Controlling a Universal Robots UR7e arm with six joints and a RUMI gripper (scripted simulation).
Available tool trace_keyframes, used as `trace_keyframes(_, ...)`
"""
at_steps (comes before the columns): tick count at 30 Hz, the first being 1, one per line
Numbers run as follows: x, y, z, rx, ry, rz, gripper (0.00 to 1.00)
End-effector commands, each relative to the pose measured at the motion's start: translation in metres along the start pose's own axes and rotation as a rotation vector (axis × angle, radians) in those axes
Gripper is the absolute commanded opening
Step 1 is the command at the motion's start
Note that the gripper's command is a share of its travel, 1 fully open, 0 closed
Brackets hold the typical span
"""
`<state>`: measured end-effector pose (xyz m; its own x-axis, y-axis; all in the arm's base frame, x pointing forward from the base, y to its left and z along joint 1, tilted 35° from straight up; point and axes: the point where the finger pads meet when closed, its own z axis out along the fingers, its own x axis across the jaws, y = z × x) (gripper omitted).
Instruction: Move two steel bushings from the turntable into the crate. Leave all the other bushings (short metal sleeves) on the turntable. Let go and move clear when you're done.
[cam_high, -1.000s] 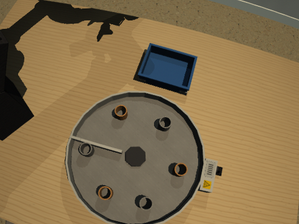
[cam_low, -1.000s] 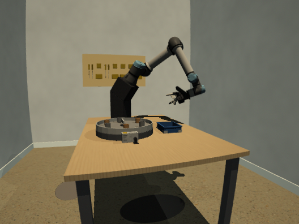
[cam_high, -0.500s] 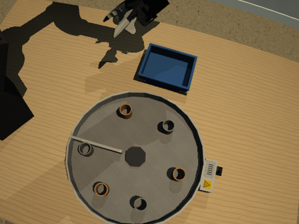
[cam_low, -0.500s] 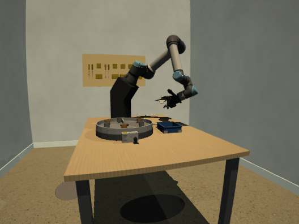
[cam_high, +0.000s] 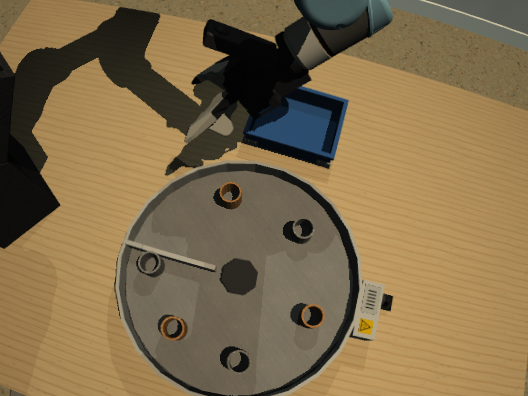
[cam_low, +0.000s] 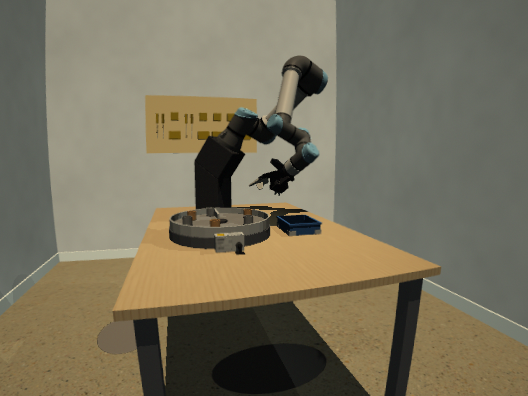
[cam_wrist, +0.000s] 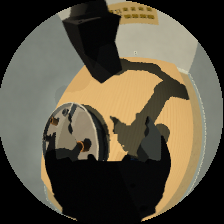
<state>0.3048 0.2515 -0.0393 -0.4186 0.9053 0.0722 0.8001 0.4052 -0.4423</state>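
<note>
The round grey turntable (cam_high: 239, 280) holds three steel bushings, at the right back (cam_high: 301, 230), the left (cam_high: 149, 263) and the front (cam_high: 236, 359). It also holds three copper-coloured bushings, at the back (cam_high: 231, 195), the front left (cam_high: 173, 327) and the right (cam_high: 312, 316). The blue crate (cam_high: 300, 126) sits empty on the table behind the turntable. My gripper (cam_high: 210, 120) is open and empty, high above the table between the crate and the turntable's back edge. It also shows in the exterior view (cam_low: 260, 183). The wrist view shows the turntable (cam_wrist: 75, 132) at the left.
A thin bar (cam_high: 170, 256) lies across the turntable from the left rim toward the dark hub (cam_high: 239, 276). A control box with a barcode label (cam_high: 371, 310) sits at the turntable's right edge. The robot's black base (cam_high: 15, 165) stands at the far left.
</note>
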Motion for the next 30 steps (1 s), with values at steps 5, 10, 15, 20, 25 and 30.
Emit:
trace_keyframes(5,-0.053,0.017,0.019,-0.087,0.179,0.003,1.0)
trace_keyframes(10,-0.089,0.023,0.03,-0.174,0.279,0.014,1.0)
trace_keyframes(15,-0.123,0.025,0.04,-0.273,0.358,0.026,1.0)
trace_keyframes(20,-0.141,0.024,0.045,-0.335,0.394,0.033,1.0)
trace_keyframes(25,-0.17,0.022,0.051,-0.439,0.436,0.048,1.0)
trace_keyframes(30,-0.194,0.019,0.056,-0.537,0.459,0.063,1.0)
